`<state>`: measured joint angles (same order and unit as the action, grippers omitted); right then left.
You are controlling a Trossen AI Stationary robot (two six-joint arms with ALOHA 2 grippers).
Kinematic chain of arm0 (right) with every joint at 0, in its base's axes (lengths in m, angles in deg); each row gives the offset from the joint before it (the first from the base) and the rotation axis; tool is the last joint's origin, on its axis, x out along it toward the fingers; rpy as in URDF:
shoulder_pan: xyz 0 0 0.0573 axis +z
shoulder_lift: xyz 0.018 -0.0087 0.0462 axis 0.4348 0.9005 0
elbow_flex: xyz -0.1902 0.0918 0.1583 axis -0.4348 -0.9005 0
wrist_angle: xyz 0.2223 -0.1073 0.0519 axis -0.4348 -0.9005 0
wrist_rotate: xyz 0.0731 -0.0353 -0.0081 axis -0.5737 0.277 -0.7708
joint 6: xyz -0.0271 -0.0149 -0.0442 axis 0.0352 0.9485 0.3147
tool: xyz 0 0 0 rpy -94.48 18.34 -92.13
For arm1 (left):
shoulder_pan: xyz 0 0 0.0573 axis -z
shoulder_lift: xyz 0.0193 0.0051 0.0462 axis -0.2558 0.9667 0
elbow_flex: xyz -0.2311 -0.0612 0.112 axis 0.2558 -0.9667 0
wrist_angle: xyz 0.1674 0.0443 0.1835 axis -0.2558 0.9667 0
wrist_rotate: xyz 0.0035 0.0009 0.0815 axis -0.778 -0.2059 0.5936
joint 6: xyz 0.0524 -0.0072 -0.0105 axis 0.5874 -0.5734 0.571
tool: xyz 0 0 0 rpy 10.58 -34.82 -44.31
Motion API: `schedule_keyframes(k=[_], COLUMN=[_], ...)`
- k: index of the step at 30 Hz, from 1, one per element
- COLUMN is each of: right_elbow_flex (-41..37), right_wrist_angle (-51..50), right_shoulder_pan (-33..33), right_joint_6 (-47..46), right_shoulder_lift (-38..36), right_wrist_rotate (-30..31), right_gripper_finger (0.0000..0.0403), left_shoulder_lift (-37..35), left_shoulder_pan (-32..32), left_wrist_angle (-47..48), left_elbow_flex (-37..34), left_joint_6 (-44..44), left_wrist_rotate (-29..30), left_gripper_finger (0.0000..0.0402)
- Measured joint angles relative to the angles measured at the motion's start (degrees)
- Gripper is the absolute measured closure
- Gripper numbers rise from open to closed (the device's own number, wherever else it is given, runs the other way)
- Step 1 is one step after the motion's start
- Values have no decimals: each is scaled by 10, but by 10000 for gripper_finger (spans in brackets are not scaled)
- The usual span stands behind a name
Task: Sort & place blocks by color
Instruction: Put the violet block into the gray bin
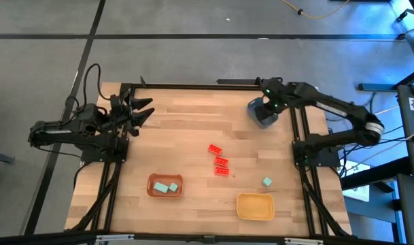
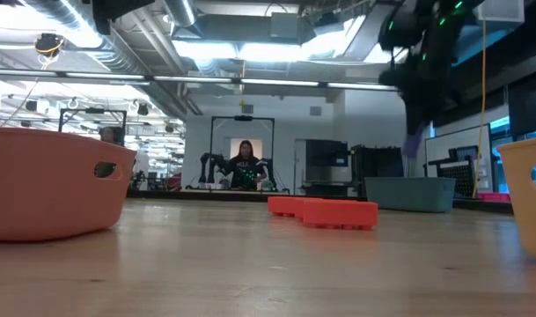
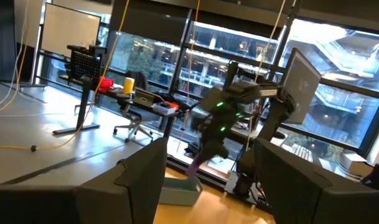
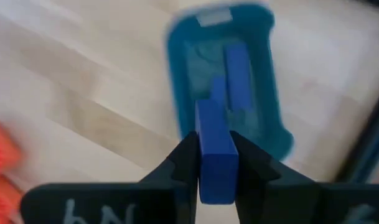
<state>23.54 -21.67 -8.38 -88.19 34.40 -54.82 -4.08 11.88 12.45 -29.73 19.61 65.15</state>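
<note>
My right gripper hangs over the blue-grey tray at the table's far right, shut on a purple bar. A second bar lies inside that tray. Three red studded blocks lie mid-table in a short row. One pale teal cube rests on the wood near the yellow tray. Two teal cubes lie in the orange-brown tray. My left gripper waits open at the far left, holding nothing. My right gripper pinches the purple bar by its two long sides between its two fingers. The fingers come from above, pointing steeply down, and run along the bar. The bar sticks out past the fingertips and hangs clear above the blue-grey tray.
The dark frame rails run along the table's left, right and far sides. Bare wood lies between the red blocks and the left rail. Beyond the table a person stands far back in the room.
</note>
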Motion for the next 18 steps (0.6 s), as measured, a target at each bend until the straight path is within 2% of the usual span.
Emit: schedule_keyframes(k=[5,18], right_elbow_flex=[1,2], right_wrist_angle=[-25,-15], right_shoulder_pan=[-41,-52], right_joint_6=[57,60], right_shoulder_lift=[75,185], right_wrist_rotate=[-21,-22], right_gripper_finger=[340,340], left_shoulder_lift=[0,0], left_shoulder_pan=[0,0], left_wrist_angle=[0,0], left_elbow_flex=[0,0], left_joint_6=[0,0], left_wrist_rotate=[2,2], left_gripper_finger=[170,170])
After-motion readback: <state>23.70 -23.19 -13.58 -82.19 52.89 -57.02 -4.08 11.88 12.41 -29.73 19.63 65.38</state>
